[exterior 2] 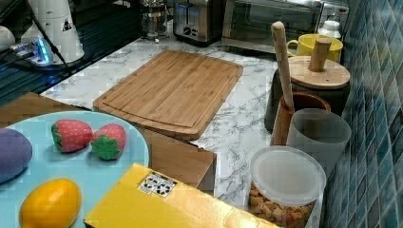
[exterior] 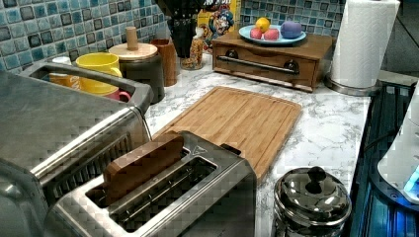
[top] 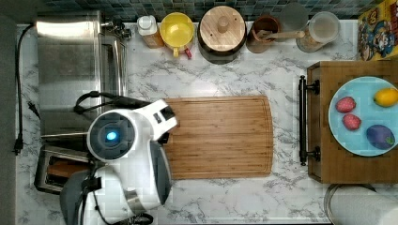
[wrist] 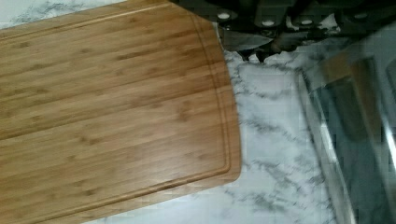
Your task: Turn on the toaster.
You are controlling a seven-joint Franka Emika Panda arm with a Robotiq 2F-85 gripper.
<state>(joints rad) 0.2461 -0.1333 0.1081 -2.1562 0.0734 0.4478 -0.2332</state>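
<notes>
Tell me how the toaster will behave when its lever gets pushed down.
The toaster looks like a rigid steel box with a broad base, so it probably won't tip. On the smooth marble counter it may slide slightly. The brown slice standing in one slot should sink with the lever.

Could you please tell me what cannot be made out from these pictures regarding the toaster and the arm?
- Toaster: in the top view, the arm covers its right end.
- Toaster lever: in the left view, only a black tab shows at the far end; in the right view, too small.
- Hand: wrist view doesn't clearly show the fingers.
</notes>
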